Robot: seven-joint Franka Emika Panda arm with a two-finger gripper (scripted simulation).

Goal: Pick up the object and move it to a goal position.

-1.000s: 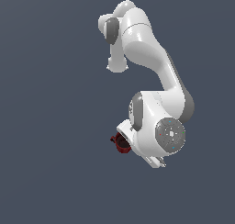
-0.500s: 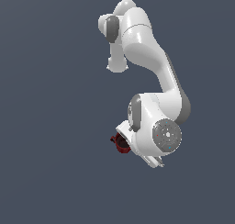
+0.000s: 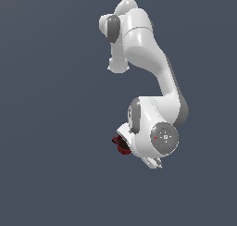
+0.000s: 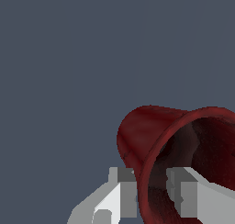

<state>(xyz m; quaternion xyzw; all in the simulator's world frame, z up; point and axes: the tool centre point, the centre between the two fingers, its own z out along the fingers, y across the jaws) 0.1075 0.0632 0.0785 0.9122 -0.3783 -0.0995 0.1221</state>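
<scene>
Item: mug (image 4: 151,136), small, dark red, dark within; in the wrist view it lies tilted with its open mouth turned toward the camera, the outer wall glossy and tapering away from the rim. Handle visible only in the exterior view, as a small nub on the mug's left edge. Position: held at the tool (image 4: 153,191), one pale grey finger (image 4: 121,191) against the outer wall and the other finger (image 4: 193,195) inside the mouth, so that the rim wall sits pinched between them; tool closed narrowly on that wall. In the exterior view the mug (image 3: 121,145) shows only as a small red patch peeking out on the exterior view's left of the wrist housing, most of it hidden behind the arm. Carrier: white robot arm (image 3: 148,58), folded, upper links high in the picture, large round joint cap (image 3: 164,138) with small red and green marks facing the camera. Surround: uniform dark blue-grey background (image 3: 46,128) on all sides; no supporting surface can be made out.
</scene>
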